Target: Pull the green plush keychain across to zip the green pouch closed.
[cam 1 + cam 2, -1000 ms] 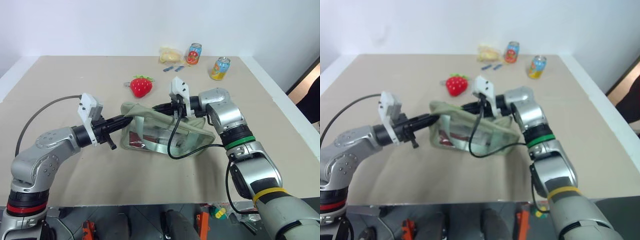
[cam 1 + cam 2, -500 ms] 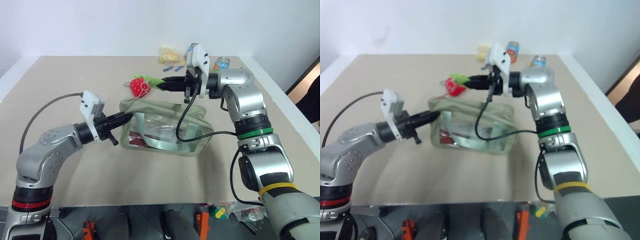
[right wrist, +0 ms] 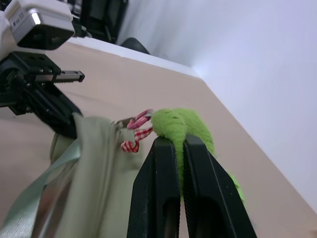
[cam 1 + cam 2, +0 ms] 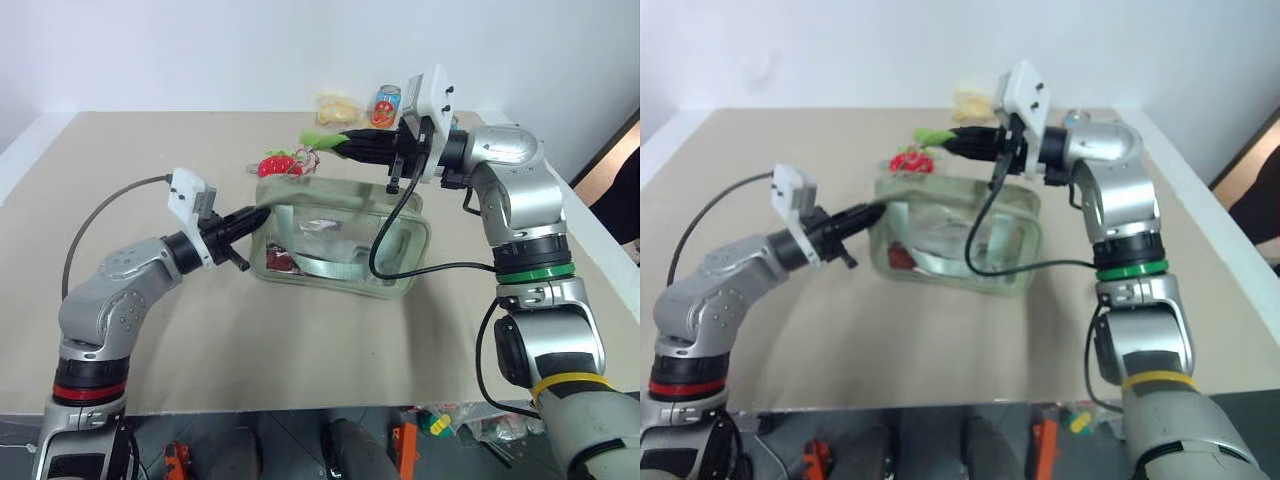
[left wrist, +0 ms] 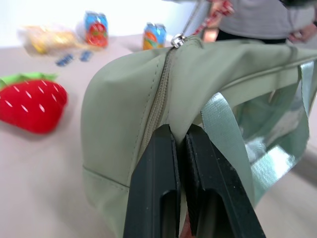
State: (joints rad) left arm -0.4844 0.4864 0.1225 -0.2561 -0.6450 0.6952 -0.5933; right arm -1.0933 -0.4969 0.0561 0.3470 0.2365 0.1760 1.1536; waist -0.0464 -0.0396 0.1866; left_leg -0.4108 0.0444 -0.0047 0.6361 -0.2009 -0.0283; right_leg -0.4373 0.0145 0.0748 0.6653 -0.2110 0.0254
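Left eye view: green pouch (image 4: 340, 240) was pinched by left gripper (image 4: 255, 216).
Right gripper (image 4: 335, 145): was clamped on green plush keychain (image 4: 322, 139).

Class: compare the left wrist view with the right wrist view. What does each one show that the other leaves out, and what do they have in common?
Left wrist view alone: the red strawberry plush, two drink cans and the left gripper with its fingers pinching the pouch's end.

Right wrist view alone: the bright lime-green fuzzy plush keychain, clamped in the right gripper, and a red checked ribbon.

Both: the soft pale sage-green zip pouch and the beige tabletop.
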